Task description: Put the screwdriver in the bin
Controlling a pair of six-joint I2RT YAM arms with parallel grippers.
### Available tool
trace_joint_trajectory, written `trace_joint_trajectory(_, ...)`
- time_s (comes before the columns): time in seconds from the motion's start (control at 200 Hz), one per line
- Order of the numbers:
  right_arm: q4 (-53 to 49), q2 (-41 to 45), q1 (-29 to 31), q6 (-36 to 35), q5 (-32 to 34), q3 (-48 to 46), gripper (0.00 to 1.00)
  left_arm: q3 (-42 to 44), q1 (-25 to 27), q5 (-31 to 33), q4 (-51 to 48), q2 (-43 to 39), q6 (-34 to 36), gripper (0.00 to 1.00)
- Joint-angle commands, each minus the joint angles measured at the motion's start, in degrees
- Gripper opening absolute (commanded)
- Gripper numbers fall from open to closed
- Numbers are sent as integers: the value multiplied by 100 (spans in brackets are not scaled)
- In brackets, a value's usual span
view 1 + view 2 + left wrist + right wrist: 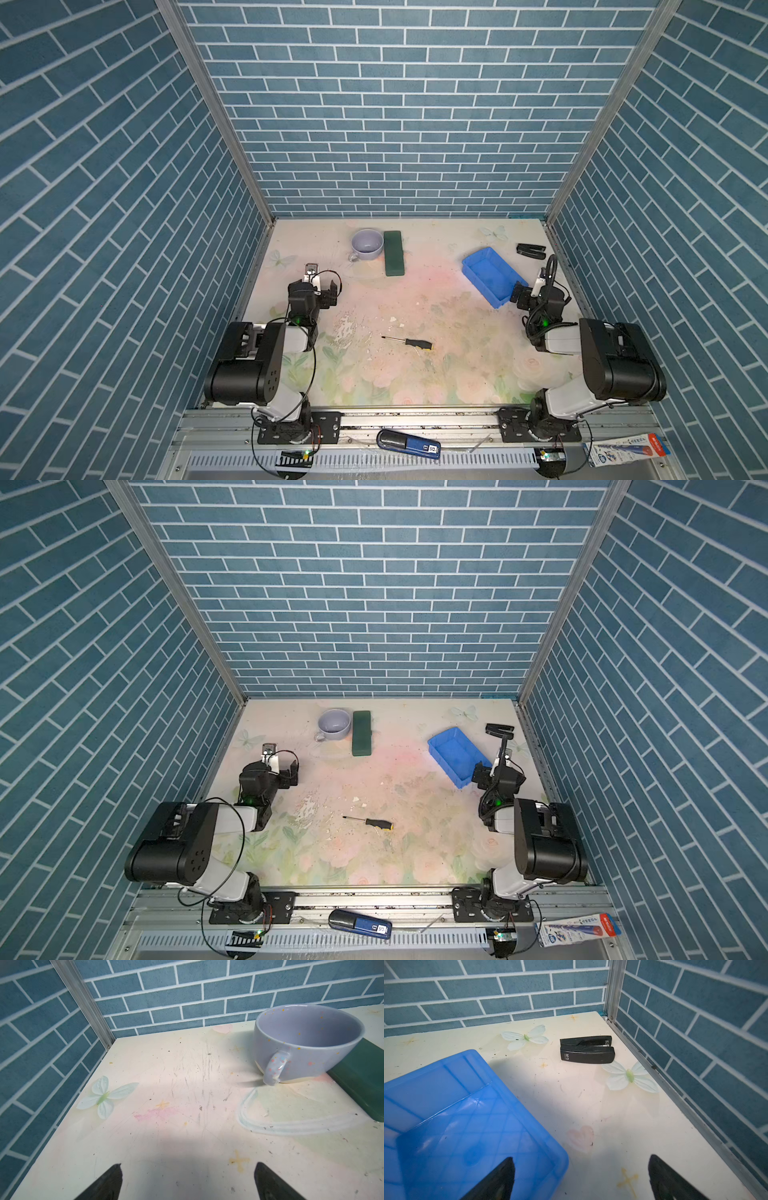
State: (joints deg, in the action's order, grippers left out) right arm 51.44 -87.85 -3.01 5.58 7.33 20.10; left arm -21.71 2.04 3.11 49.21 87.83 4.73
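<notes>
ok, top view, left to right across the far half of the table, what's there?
cup → green block → bin → stapler. Skipped the screwdriver: it lies nearer and overlaps the block's span sideways.

The tabletop is carrying one screwdriver, one bin, one cup, one green block and one black stapler. The front rail is holding one black-and-blue tool and one printed packet.
</notes>
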Motion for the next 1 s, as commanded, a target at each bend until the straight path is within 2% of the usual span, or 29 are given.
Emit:
trace_joint_trajectory(0.0, -20, 6, 19, 7, 59, 126, 99, -26, -28, -65, 91, -3, 1, 100)
trace_joint_trajectory(0.765, 1, 60, 18, -5, -8, 97, 99, -30, -29, 38, 98, -16, -21, 100)
trace_joint_trajectory(0.86, 18, 296, 21, 7, 30, -30, 99, 89, -20, 155, 111, -288, -69, 100)
trace_joint_trajectory(0.995, 382, 506, 19, -28, 4, -299, 98, 39, 71, 266, -593, -1057, 26, 100)
